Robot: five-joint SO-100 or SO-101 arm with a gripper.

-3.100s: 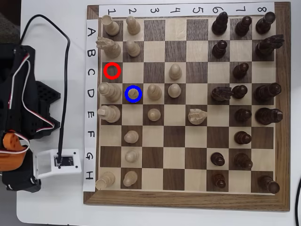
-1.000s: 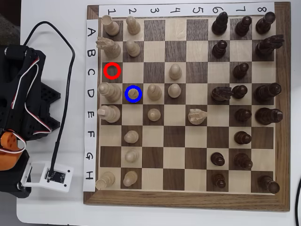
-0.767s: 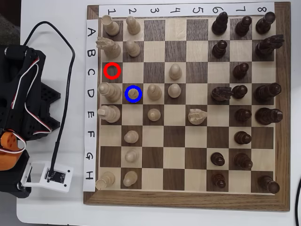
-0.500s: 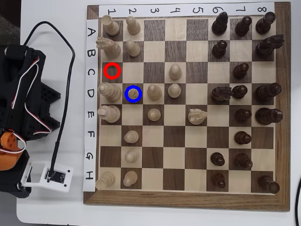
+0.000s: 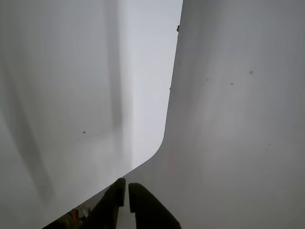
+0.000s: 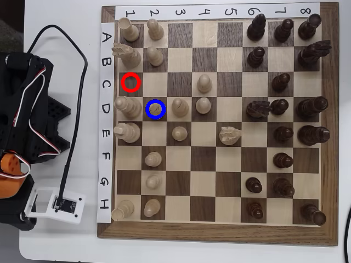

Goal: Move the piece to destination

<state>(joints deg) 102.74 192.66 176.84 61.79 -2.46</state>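
The piece (image 6: 156, 109), a light-tan bishop, stands upright inside the blue ring in the overhead view. That ring marks the destination (image 6: 163, 118), a dark square in row D, column 2. The red-ringed square (image 6: 131, 82) in row C, column 1 holds nothing. My gripper (image 5: 127, 190) shows at the bottom of the wrist view, its two dark fingers pressed close with nothing between them. It hangs over the white table's rounded corner, well off the board. The folded arm (image 6: 22, 109) sits left of the board.
The wooden chessboard (image 6: 216, 233) carries many light pieces on its left columns and dark pieces on its right columns. A black cable (image 6: 82, 71) loops from the arm to the white wrist camera mount (image 6: 55, 204). The table edge (image 5: 167, 124) curves through the wrist view.
Since the earliest frame the arm has pulled back and the white camera mount has shifted down and left. Nothing has moved over the last second. The piece stays in the blue ring.
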